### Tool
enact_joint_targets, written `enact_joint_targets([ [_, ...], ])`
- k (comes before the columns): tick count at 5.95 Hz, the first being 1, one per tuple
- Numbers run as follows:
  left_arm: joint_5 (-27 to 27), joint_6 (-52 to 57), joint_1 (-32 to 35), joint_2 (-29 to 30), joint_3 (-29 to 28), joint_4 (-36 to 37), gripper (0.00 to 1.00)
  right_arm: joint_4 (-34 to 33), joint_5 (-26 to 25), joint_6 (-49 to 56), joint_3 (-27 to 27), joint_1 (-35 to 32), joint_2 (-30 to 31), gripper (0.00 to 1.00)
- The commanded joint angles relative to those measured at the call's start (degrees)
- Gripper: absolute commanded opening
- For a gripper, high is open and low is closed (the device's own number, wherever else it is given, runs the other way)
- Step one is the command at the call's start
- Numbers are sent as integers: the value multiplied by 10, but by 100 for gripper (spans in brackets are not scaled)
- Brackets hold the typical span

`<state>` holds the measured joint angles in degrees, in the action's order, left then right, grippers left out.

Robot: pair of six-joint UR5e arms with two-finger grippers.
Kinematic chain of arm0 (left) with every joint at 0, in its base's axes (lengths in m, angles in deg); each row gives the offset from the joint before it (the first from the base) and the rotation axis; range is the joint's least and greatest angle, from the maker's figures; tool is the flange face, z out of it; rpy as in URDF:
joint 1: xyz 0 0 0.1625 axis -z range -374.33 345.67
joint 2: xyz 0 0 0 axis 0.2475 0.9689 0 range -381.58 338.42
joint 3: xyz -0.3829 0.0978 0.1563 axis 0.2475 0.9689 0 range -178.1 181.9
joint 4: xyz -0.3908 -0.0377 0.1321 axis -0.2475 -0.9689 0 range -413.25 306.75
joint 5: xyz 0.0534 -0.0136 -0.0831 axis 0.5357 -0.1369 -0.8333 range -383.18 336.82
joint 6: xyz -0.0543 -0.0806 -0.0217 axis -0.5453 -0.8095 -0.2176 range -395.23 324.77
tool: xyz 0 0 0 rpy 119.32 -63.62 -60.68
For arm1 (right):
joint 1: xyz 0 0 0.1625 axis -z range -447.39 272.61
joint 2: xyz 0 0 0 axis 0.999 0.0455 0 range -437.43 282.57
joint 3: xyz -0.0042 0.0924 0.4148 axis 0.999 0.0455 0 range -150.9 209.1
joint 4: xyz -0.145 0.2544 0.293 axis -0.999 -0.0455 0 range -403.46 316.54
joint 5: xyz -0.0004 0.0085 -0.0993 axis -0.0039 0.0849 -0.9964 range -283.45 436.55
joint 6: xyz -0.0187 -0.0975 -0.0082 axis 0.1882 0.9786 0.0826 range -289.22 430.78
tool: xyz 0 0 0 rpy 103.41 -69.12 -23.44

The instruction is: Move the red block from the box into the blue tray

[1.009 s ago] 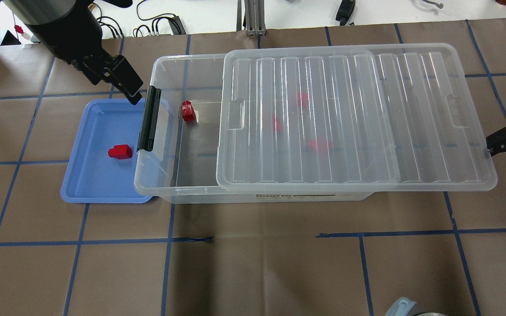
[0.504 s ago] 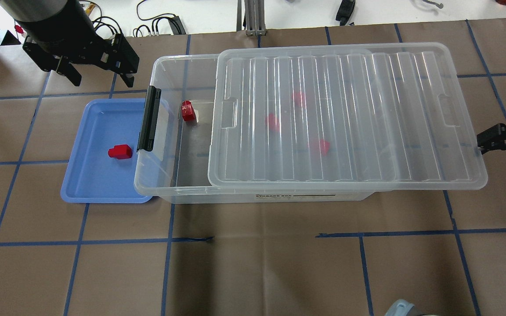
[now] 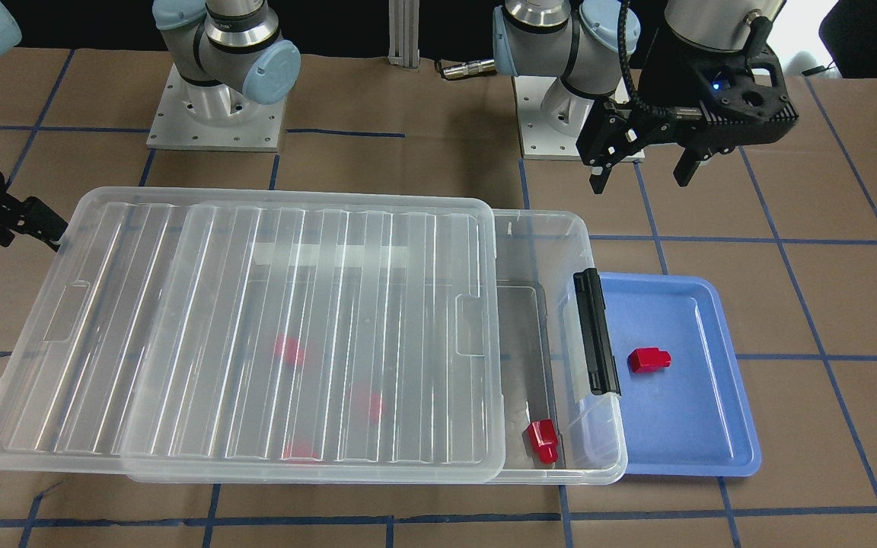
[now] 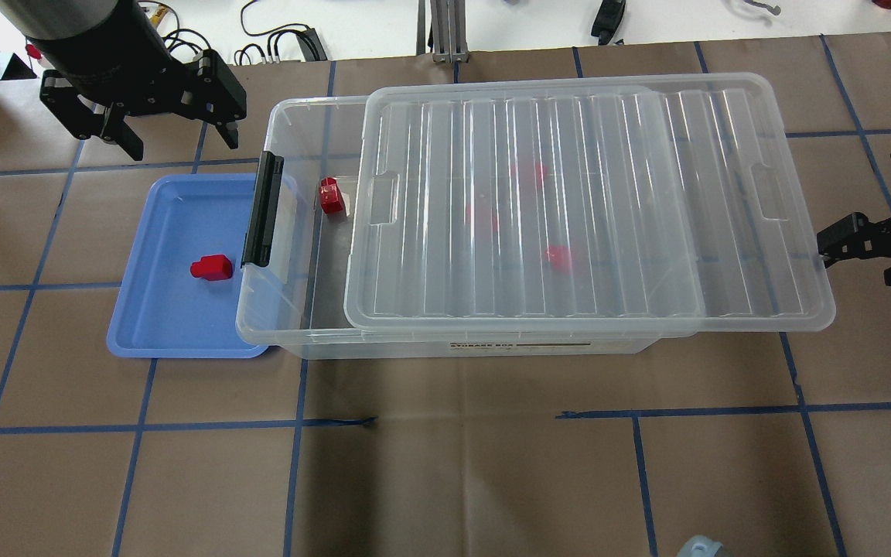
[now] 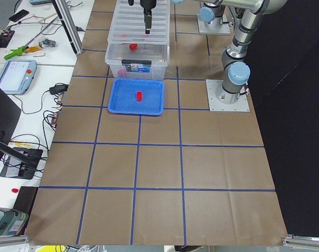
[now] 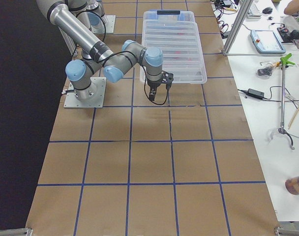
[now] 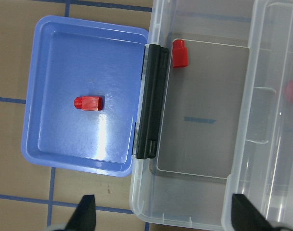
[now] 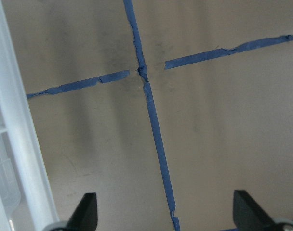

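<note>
The clear box (image 4: 291, 124) has its ribbed lid (image 4: 585, 209) lying shifted, so its left end by the black clip (image 4: 262, 209) is uncovered. One red block (image 4: 330, 195) lies in that uncovered end. Three more show blurred under the lid. Another red block (image 4: 211, 268) lies in the blue tray (image 4: 159, 325), which touches the box's clip end. My left gripper (image 4: 181, 145) is open and empty, raised behind the tray's far edge. My right gripper (image 4: 855, 259) is open, with one fingertip at the lid's right edge.
Both arm bases (image 3: 214, 114) stand in front of the box. Cables and tools (image 4: 283, 42) lie on the white bench beyond the table. Brown paper with blue tape lines (image 4: 453, 422) covers the table in front of the box.
The lid has slid left over the box as my right gripper moved left against it. My left gripper has pulled back from the clip and turned, staying open.
</note>
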<state>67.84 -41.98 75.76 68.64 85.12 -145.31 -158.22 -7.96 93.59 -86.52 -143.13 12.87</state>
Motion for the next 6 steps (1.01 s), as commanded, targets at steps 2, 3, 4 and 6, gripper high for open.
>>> enact_joint_targets([
  [2,-13,-1,0,-6,18,2,98,-6,-1,-3,3,-38,1,100],
  [3,-13,-2,0,-13,28,5,98,-12,0,-3,3,-45,1,100],
  [4,-12,-2,0,-15,30,7,98,-13,0,-12,3,-55,1,100],
  [6,-11,-1,0,-13,29,7,98,-13,-1,-59,2,-98,1,100],
])
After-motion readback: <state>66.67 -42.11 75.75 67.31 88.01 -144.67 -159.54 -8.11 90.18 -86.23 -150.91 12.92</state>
